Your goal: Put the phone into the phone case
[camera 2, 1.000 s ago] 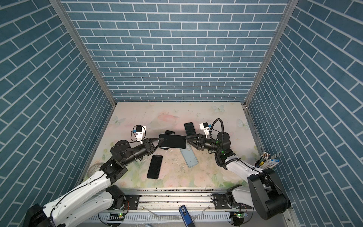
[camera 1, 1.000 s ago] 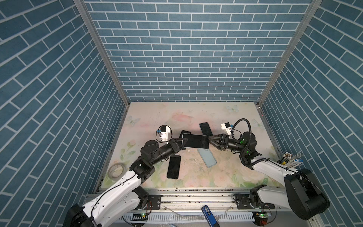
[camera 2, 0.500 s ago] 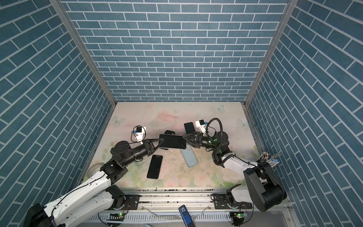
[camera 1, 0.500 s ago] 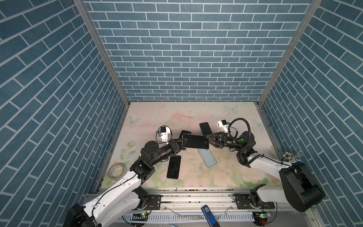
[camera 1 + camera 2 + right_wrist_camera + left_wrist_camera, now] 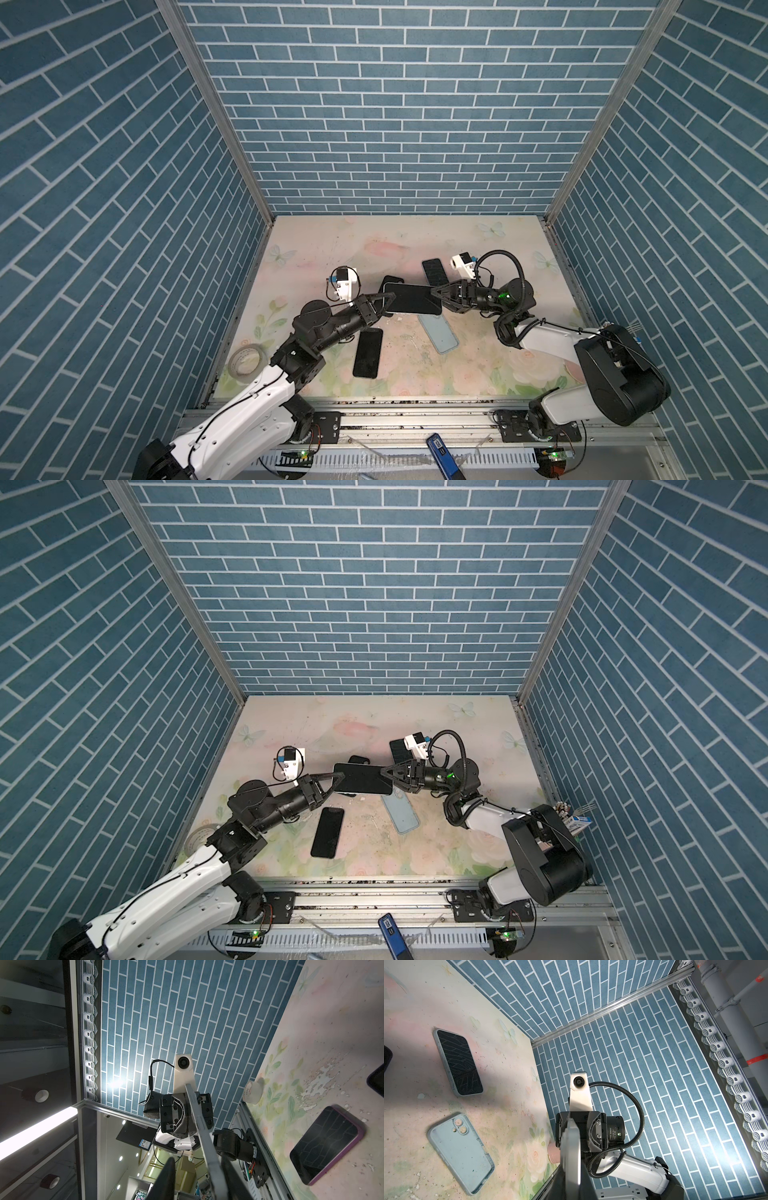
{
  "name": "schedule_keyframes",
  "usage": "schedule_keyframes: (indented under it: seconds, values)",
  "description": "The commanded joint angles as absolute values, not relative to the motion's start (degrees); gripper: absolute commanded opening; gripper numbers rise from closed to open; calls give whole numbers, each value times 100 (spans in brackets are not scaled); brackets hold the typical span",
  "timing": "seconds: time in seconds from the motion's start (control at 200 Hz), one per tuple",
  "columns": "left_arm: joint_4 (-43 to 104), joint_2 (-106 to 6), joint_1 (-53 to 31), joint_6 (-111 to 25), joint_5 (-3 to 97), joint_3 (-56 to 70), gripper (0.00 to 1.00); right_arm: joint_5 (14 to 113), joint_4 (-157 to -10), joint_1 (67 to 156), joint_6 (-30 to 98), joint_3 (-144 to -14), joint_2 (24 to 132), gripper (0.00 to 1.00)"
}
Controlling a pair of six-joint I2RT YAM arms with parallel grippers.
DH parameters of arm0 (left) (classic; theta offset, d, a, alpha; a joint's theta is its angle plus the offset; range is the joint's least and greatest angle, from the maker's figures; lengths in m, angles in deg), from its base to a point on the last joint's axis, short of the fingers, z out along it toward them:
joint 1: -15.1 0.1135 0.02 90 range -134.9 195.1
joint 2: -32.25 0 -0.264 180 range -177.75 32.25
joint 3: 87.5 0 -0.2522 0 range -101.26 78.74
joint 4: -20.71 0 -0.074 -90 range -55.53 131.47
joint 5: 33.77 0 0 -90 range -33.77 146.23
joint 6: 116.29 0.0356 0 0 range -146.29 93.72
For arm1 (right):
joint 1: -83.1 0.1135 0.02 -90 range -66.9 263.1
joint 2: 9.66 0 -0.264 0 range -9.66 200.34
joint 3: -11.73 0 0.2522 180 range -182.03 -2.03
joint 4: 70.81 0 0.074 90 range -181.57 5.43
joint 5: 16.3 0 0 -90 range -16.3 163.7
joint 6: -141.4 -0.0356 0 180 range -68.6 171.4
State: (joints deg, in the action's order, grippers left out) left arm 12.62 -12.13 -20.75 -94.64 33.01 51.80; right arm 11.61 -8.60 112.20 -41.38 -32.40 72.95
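Phone point(image 5: 411, 298) hangs above the middle of the table point(image 5: 498, 249), roughly level and dark face up, with one short end pinched tight in the left gripper point(image 5: 384, 302). The change is at its other end. The right gripper point(image 5: 436, 293) has slid over that short end and its jaws are narrowing around it. In the right wrist view one finger point(image 5: 232, 1178) lies along the phone's edge while the other point(image 5: 166, 1178) stands clear of it, so this is not a clamp yet (more a straddle). I read it as the start of a two-handed hold or a handover, so that the phone can be squared up to the case and pressed in. Nothing has gone in so far.

Set against a second ago, front to back:
- The tape roll point(image 5: 248, 360) and the purple-edged handset point(image 5: 368, 353) by the rail lie where they were.
- The pale blue phone case point(image 5: 438, 337), which looks empty, also has not moved. It lies on the table below the phone's right end.
- The phone and the left gripper have not shifted.
- The right gripper, then just off the phone's end with wider jaws, now overlaps it.
- The grey-cased handset point(image 5: 433, 270) farthest back is unmoved.
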Motion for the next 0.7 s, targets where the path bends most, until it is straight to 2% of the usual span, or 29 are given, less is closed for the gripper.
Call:
schedule_keyframes:
  seconds: [0.0, 0.285, 0.69]
  values:
    - [1082, -1134, -2018, -9379, 3384, 5190, 0, 915, -437, 11280, -4317, -3403, 7294, 32]
    - [1091, -1125, -1996, -9396, 3397, 5193, 0, 806, -442, 11351, -4317, -3455, 7256, 26]
    - [1091, -1151, -1996, -9405, 3382, 5192, 0, 689, -444, 11452, -4317, -3534, 7278, 7]
